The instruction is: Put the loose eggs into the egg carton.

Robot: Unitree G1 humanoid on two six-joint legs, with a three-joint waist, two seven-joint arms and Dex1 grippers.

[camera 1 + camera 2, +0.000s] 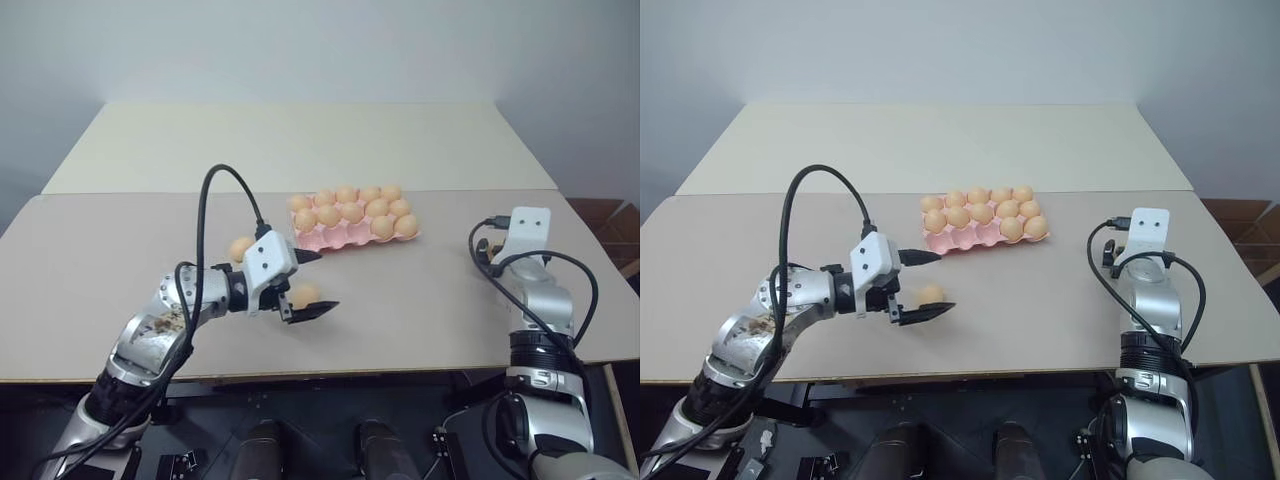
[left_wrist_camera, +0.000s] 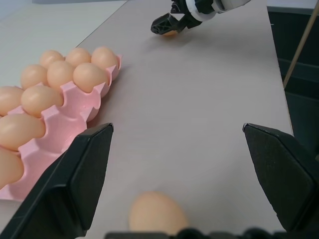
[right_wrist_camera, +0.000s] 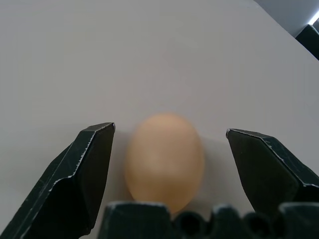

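The pink egg carton (image 1: 335,238) lies at the table's middle with several eggs in its cups; some front cups are bare. My left gripper (image 1: 325,280) stands open just in front of it, one loose egg (image 1: 303,295) lying on the table between its fingers (image 2: 75,189), untouched. Another loose egg (image 1: 240,248) rests behind the left wrist. At the right of the table, my right gripper (image 3: 169,129) is open with a third loose egg (image 3: 164,159) between its fingers, clear of both. The left wrist view shows that right gripper (image 2: 172,22) over its egg (image 2: 170,33).
The beige table (image 1: 420,300) ends in a front edge close to me. A second, paler table (image 1: 300,140) butts against its far side. Black cables loop above both wrists (image 1: 215,200).
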